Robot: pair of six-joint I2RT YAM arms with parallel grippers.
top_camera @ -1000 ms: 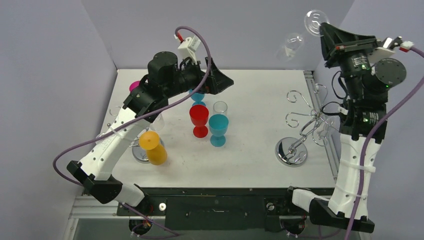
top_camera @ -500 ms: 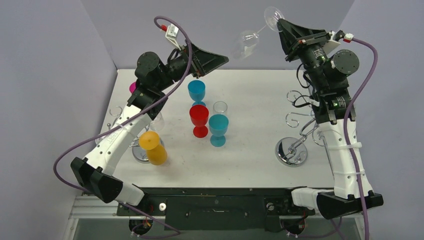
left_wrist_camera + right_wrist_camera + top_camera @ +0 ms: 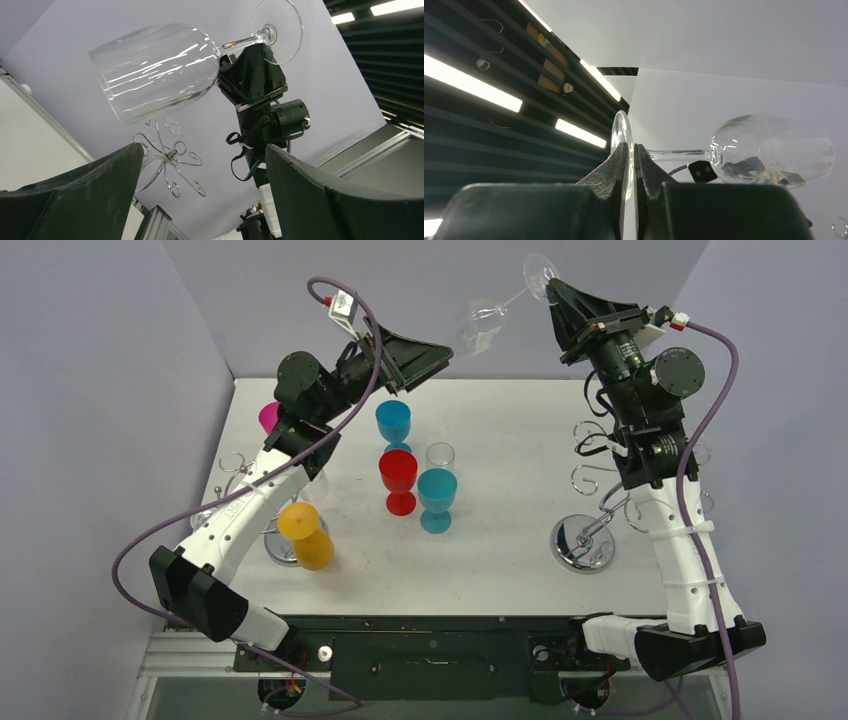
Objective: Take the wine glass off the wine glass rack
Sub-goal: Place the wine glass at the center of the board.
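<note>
A clear wine glass point(image 3: 482, 320) hangs on its side high over the table's back edge. My right gripper point(image 3: 553, 285) is shut on the rim of its foot, as the right wrist view shows, with the gripper point(image 3: 630, 147) pinching the foot and the bowl point(image 3: 774, 150) pointing away. The chrome wine glass rack point(image 3: 600, 490) stands at the right, apart from the glass. My left gripper point(image 3: 445, 352) is raised and open just below and left of the bowl. In the left wrist view the glass point(image 3: 155, 70) floats above the open gripper point(image 3: 204, 150), untouched.
A blue glass point(image 3: 393, 423), a red one point(image 3: 398, 478), a teal one point(image 3: 436, 495) and a small clear one point(image 3: 440, 455) stand mid-table. A second rack at the left carries an orange glass point(image 3: 300, 535) and a pink one point(image 3: 268, 415).
My right arm has swung the held glass leftward over the back of the table. My left gripper rose from above the coloured glasses toward the bowl, staying open.
</note>
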